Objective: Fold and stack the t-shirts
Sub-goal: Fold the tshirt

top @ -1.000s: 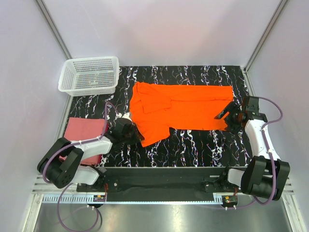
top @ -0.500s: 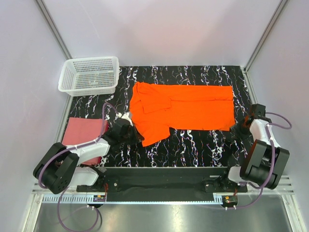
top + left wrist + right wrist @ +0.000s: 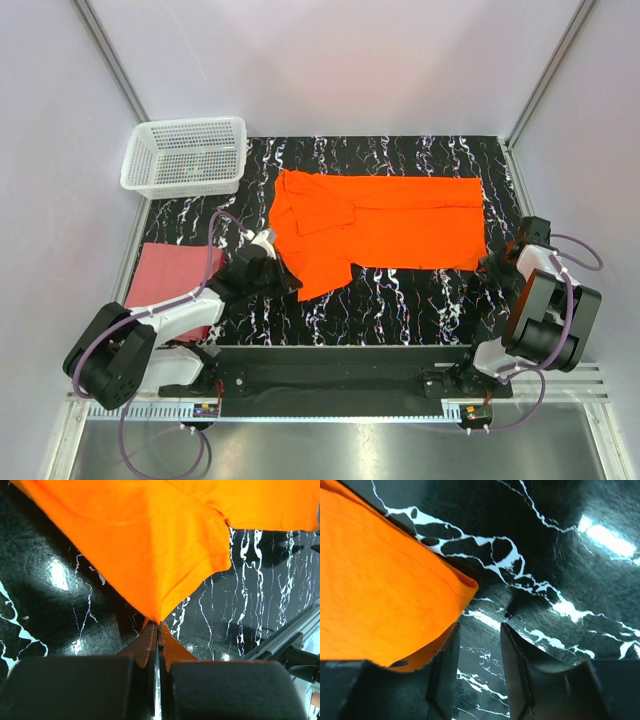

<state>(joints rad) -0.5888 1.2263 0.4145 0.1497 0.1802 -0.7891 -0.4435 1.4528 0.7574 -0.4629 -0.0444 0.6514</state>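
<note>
The orange t-shirt (image 3: 390, 225) lies spread flat across the middle of the black marbled table (image 3: 400, 305). My left gripper (image 3: 290, 285) is at its near-left corner, jaws shut on that orange cloth tip (image 3: 159, 622). The corner is drawn into a point, and the rest of the orange shirt (image 3: 150, 540) fans away from it. My right gripper (image 3: 493, 265) sits low by the shirt's near-right corner (image 3: 467, 585). The right gripper (image 3: 480, 630) is open, with only bare table between its fingers. The cloth lies just left of its left finger (image 3: 445, 660). The pink-red t-shirt (image 3: 172, 280) lies folded at the table's left edge.
A white mesh basket (image 3: 190, 123) stands at the table's far left corner. Pale walls and metal posts close in the table on three sides. A metal rail runs along the near edge by the arm bases.
My left gripper has shut on the orange shirt's near-left corner. My right arm has drawn back from over the shirt's right edge to beside its near-right corner, and its jaws have narrowed.
</note>
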